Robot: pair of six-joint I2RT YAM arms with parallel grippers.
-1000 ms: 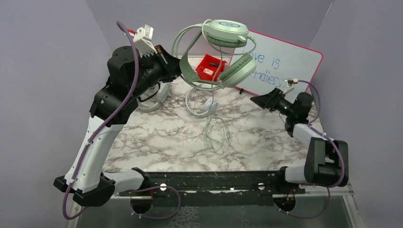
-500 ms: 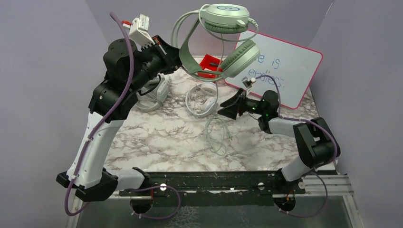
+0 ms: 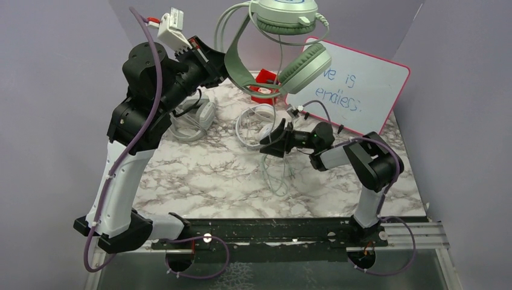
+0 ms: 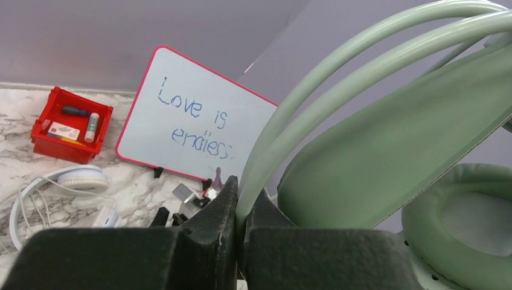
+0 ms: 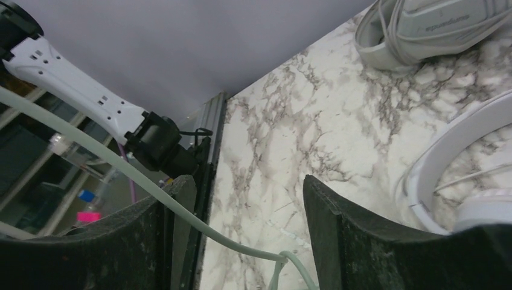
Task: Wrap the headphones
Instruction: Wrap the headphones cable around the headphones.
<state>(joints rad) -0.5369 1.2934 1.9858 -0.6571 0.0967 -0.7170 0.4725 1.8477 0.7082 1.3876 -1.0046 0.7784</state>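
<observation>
A marble-patterned table (image 3: 199, 175) sits between plain grey-violet walls. Near its middle a loop of pale cable (image 5: 90, 147) lies on the top. The right pincer (image 3: 268, 139) hangs low over it, jaws apart, with the cable passing between them. Just beyond lie white headphones (image 3: 256, 128), with a grey pair (image 3: 196, 118) toward the left edge. The left pincer (image 4: 241, 196), raised over the far edge, is clamped on the thin headband wires of the mint headphones (image 3: 284, 18), which hang in the air. A whiteboard (image 3: 362, 90) leans by the far right corner, near a red bin (image 4: 71, 124).
</observation>
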